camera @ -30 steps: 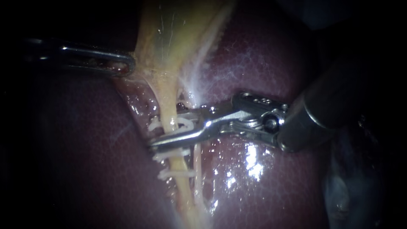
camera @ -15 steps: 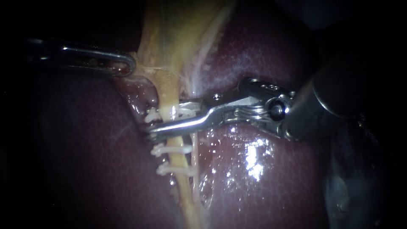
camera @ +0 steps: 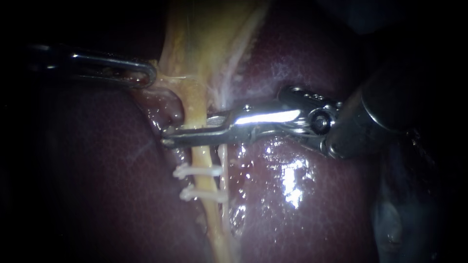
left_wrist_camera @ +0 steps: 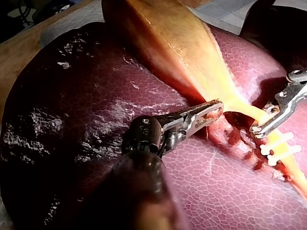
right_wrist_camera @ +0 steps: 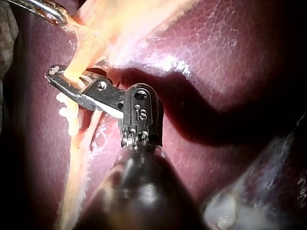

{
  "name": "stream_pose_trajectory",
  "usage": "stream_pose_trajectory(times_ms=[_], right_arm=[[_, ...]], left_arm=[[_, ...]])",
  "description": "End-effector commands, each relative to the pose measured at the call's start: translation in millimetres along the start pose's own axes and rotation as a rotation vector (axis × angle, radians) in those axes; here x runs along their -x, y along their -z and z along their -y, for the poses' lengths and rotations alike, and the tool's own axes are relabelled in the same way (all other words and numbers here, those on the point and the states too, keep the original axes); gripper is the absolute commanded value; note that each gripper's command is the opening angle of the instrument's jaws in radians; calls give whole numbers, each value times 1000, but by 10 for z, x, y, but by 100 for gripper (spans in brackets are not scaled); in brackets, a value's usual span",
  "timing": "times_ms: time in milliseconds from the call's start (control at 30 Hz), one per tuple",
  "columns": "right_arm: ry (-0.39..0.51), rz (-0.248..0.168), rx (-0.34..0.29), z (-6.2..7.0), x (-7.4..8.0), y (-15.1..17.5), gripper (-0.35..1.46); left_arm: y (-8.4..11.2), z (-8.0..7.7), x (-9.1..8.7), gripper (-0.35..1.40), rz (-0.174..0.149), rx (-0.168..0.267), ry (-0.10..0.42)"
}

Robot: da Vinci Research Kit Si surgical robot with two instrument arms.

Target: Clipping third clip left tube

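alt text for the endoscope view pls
Right tool reaches in from the right, its jaws closed across the yellow left tube over dark red liver. Two white clips sit on the tube just below. Left tool grips the gallbladder edge at upper left.

- Instruments: two, the left instrument and the right instrument.
- Tubes: two, side by side: the thick yellow left tube and a thinner pale tube.
- Clips: two white ones in plain sight on the left tube, the upper clip and the lower clip. Whether another lies under the right instrument cannot be told.
- Liver: one.
- Gallbladder: one.
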Motion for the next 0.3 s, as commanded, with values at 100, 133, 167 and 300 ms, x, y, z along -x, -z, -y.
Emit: stream_pose_trajectory(times_ms=[100,133,167,300], right_arm=[[2,1,1,-2,2,0,-35],[2,2,1,-3,2,1,-35],[2,2,1,-3,2,1,-35],[2,2,1,-4,2,1,-35]], left_arm=[[-1,0,0,-35,0,0,0],[-1,0,0,-35,0,0,0],[-1,0,0,-35,0,0,0],[-1,0,0,-35,0,0,0]])
